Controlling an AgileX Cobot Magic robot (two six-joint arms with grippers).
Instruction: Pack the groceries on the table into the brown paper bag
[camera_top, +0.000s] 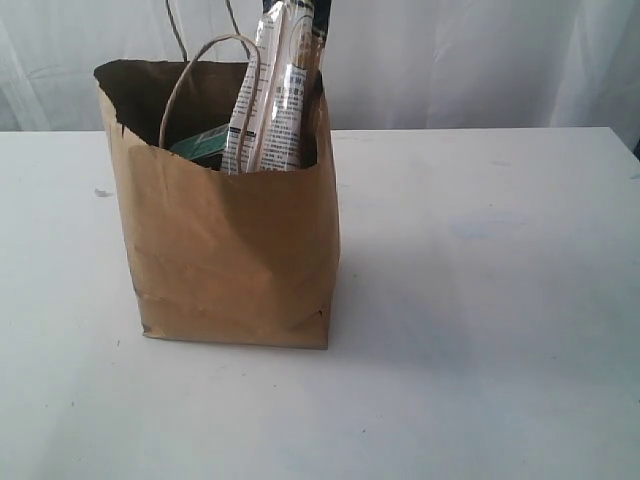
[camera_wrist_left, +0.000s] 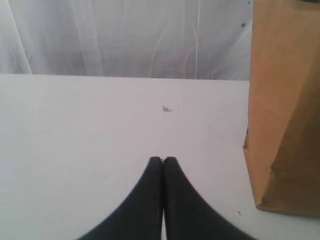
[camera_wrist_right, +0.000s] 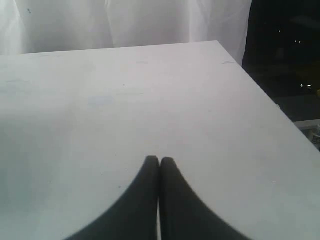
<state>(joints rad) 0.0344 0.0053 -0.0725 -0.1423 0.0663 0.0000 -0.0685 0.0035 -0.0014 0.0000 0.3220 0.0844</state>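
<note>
Two tools, both pinched fully shut and holding nothing, hang over the worktop (camera_top: 480, 300). On the left, the left tool (camera_wrist_left: 163, 160) has its tips pressed together, and the brown paper bag (camera_top: 230, 250) stands near it, so the left arm is the nearer one. The bag stands upright left of the middle, mouth open upward. The long white-black twin packet (camera_top: 275, 90) stands on end inside, long axis near vertical, its top poking above the rim by the twine handle (camera_top: 205, 60). Something dark green (camera_top: 200, 145) lies lower inside. On the right, the right tool (camera_wrist_right: 160, 159) faces only worktop, well apart from the bag. No grocery shows outside the bag, so packing looks finished.
</note>
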